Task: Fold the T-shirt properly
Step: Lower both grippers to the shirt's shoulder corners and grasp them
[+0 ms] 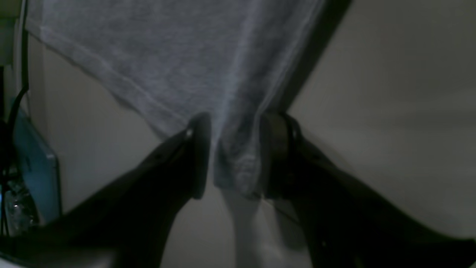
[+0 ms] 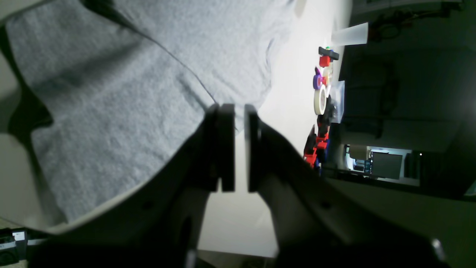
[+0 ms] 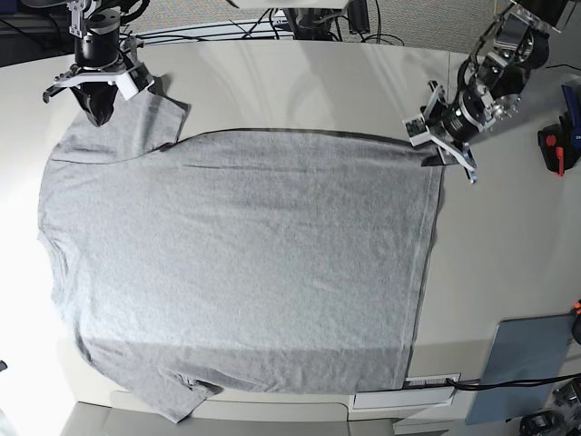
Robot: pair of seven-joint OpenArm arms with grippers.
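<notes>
We count one grey T-shirt [image 3: 236, 263], two grippers, left gripper [image 3: 434, 150] and right gripper [image 3: 98, 111], one white table [image 3: 300, 82], one blue pad [image 3: 522, 363], one tape roll [image 2: 319, 99]

A robotics lab: a white worktable [image 3: 300, 77], loose cables [image 3: 236, 34], and bench clutter [image 2: 322, 93].

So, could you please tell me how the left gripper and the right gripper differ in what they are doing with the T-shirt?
The left gripper is reaching, partly open, for a bunched corner of the T-shirt at the hem end; the right gripper has nothing between its nearly closed fingers. The left gripper is over the hem corner, the right gripper above the sleeve. Both are at the shirt's far edge.
</notes>
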